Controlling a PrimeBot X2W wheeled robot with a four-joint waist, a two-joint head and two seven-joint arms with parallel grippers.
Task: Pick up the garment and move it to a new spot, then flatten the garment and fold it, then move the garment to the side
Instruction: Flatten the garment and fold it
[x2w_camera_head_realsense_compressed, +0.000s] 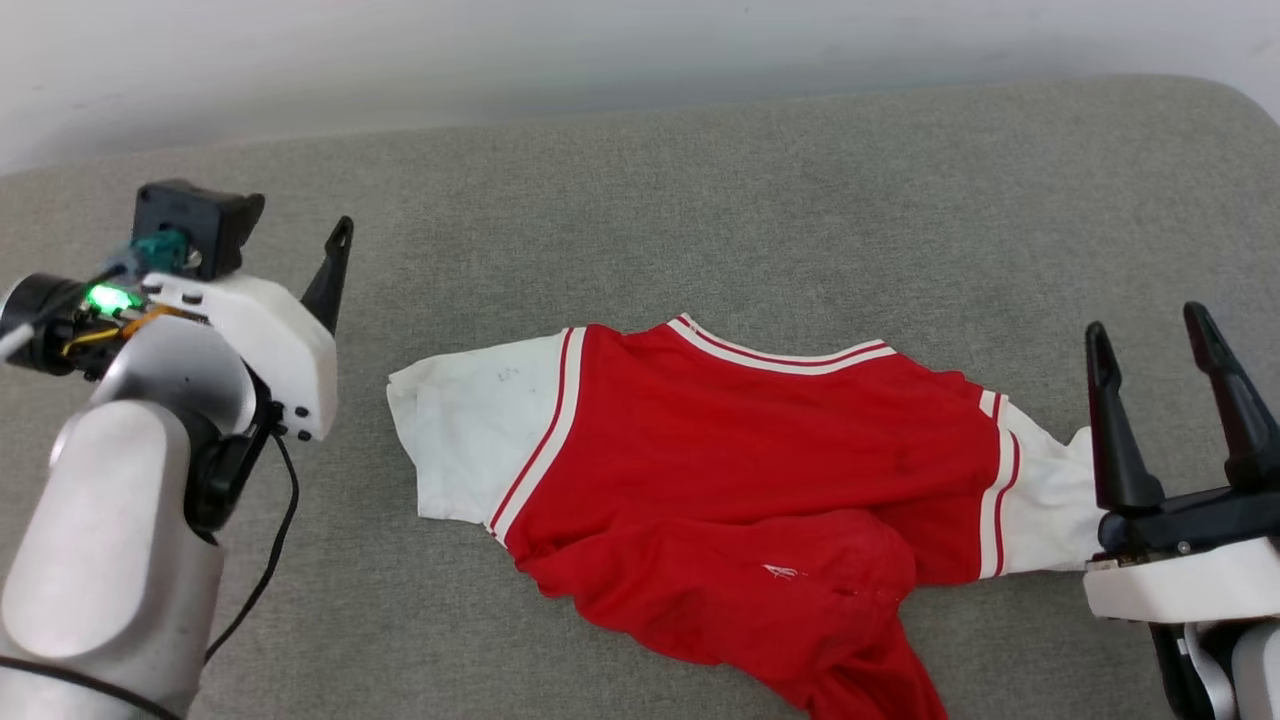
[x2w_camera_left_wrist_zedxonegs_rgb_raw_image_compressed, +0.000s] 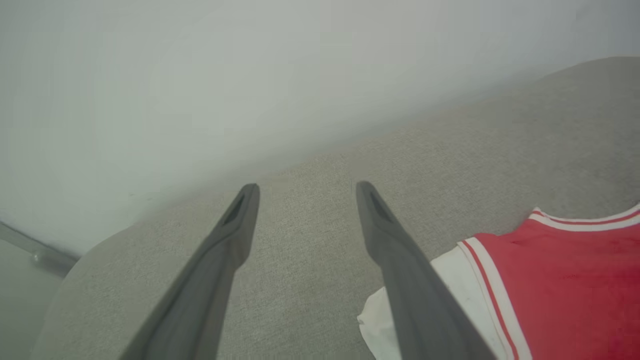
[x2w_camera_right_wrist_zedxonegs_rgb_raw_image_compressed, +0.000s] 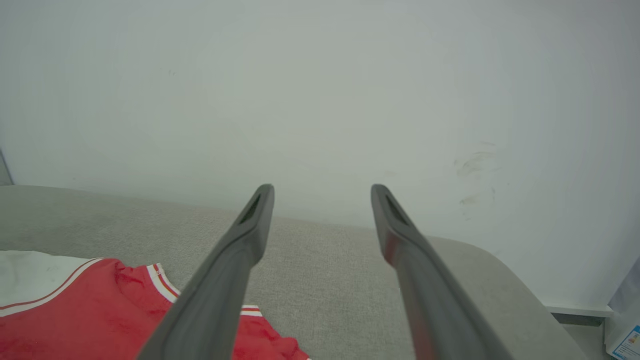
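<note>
- Grey fabric surface (x2w_camera_head_realsense_compressed: 700, 200) under a white wall (x2w_camera_head_realsense_compressed: 600, 50) carries everything.
- Your left gripper (x2w_camera_left_wrist_zedxonegs_rgb_raw_image_compressed: 306, 187) and right gripper (x2w_camera_head_realsense_compressed: 1146, 325) hold their jaws spread and empty, flanking the garment (x2w_camera_head_realsense_compressed: 750, 450).
- It lies rumpled between them, so pinch each white sleeve edge and lift evenly.
</note>
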